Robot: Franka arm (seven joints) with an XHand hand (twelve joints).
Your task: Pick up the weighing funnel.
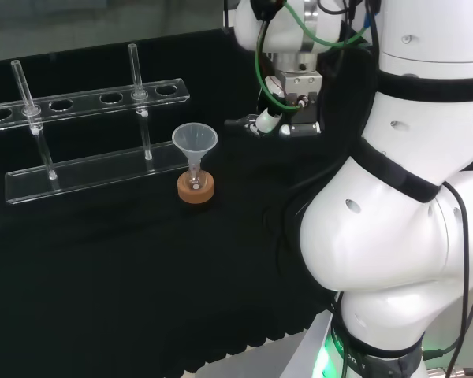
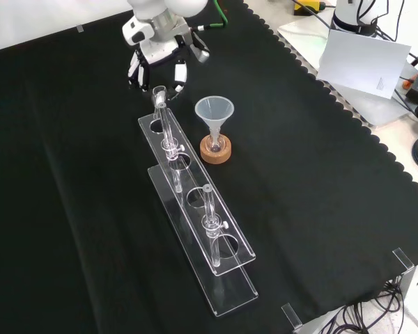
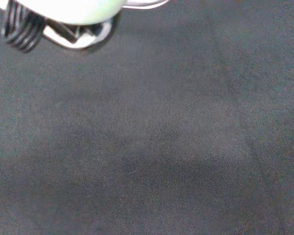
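The hand (image 2: 159,47) hangs over the far end of the bench (image 2: 70,209) in the front view. Its fingers (image 2: 178,72) point down, relaxed and apart; whether any small clear piece rests between them cannot be told. Just below it stands a clear rack (image 2: 226,268) with two support rods (image 2: 168,129). Beside the rack, the funnel (image 2: 214,111) stands in a small flask on a cork ring (image 2: 216,153).
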